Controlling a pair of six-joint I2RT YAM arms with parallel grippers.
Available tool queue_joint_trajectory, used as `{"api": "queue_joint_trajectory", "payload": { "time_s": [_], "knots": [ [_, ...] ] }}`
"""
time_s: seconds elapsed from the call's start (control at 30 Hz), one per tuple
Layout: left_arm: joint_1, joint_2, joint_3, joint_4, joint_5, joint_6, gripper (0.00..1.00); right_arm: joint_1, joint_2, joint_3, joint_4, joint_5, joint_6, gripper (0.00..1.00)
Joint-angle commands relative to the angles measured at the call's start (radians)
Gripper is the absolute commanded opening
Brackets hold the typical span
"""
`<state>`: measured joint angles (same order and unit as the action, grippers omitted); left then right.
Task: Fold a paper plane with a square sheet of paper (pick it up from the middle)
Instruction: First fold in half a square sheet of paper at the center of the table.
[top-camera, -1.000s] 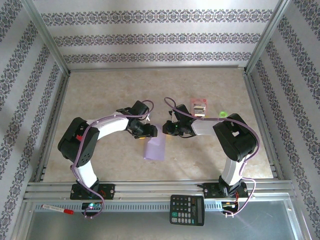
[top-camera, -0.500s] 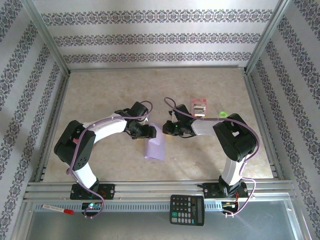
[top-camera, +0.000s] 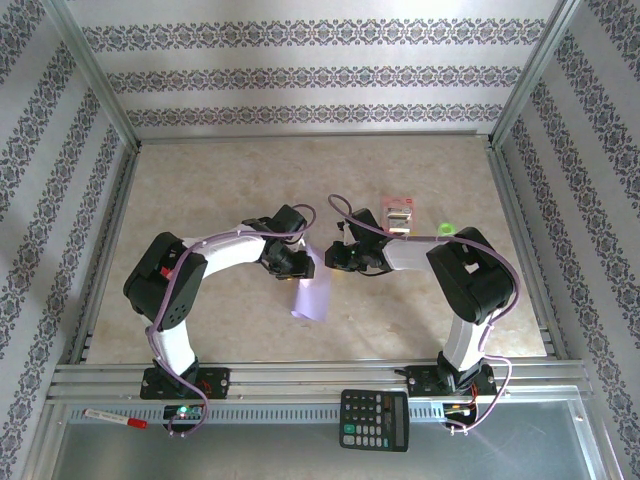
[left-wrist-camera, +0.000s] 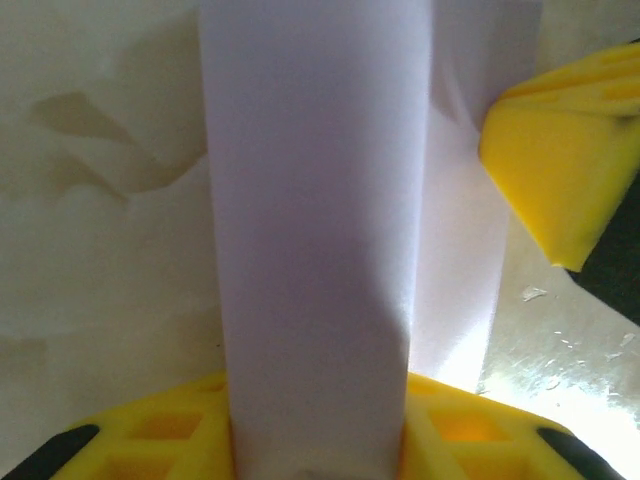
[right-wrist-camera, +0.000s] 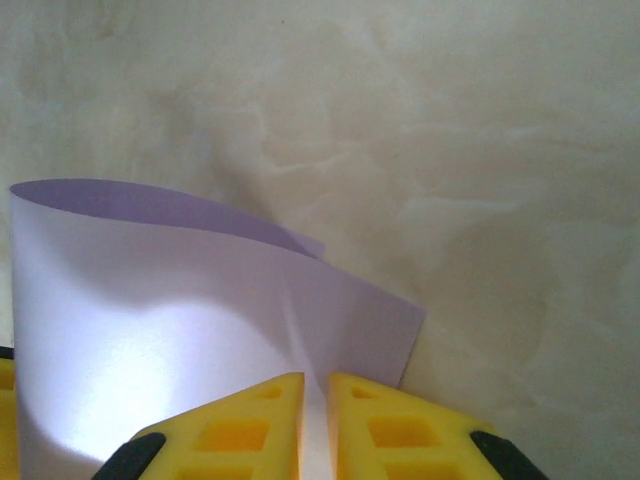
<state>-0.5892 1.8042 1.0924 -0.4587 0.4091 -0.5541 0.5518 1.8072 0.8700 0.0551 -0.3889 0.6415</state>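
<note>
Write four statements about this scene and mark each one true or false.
1. The right tool is pinching the square sheet of paper. True.
2. The paper lies flat on the table. False: it is curled, with one edge arching up.
3. The red-and-white packet lies apart from the paper. True.
4. The calculator sits on the tabletop beside the paper. False: it rests on the metal frame at the near edge, in front of the arm bases.
</note>
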Motion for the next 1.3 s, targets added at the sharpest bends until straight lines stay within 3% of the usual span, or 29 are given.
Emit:
{"api": "queue_joint_trajectory", "payload": {
  "time_s": [0.0,0.23,0.33,0.73,1.27],
  "knots": [
    [-0.008,-0.029,-0.021,0.044,0.055,-0.015,0.33,-0.016,-0.017,-0.026,-0.098,-0.017,-0.038,0.19],
    [0.031,-0.058,-0.137,0.254,0.228,-0.127,0.19,-0.061,-0.116,-0.059,-0.085,-0.097,-0.067,0.26],
    [0.033,-0.073,-0.166,0.305,0.247,-0.161,0.16,-0.087,-0.175,-0.090,-0.107,-0.095,-0.080,0.27],
    [0.032,-0.071,-0.227,0.331,0.206,-0.177,0.08,-0.099,-0.229,-0.148,-0.104,-0.097,-0.075,0.29],
    [0.034,-0.044,-0.238,0.315,0.204,-0.148,0.08,-0.073,-0.243,-0.166,-0.114,-0.147,-0.056,0.29]
  ]
}}
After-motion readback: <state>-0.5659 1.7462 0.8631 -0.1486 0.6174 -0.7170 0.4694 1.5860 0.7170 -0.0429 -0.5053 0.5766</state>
